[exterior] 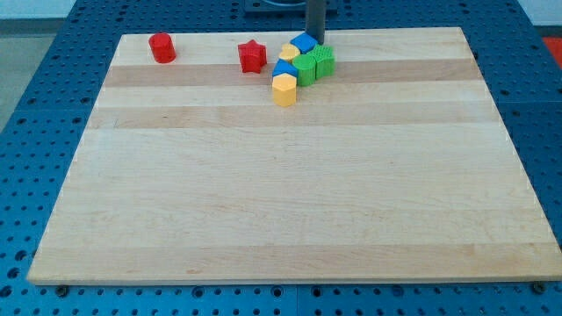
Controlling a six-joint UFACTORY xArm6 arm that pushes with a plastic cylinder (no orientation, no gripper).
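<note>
My tip (316, 43) comes down at the view's top, just right of centre, touching or almost touching the right side of a blue block (303, 41). Below that block a cluster is packed together: a small yellow block (289, 53), a second blue block (284, 68), a green block (305, 68), another green block (323, 61) and a yellow hexagonal block (284, 89) at the cluster's bottom. A red star block (252, 56) stands just left of the cluster. A red cylinder-like block (162, 47) sits alone near the top left.
The wooden board (290, 202) lies on a blue perforated table (35, 105). The board's top edge runs right behind my tip and the cluster.
</note>
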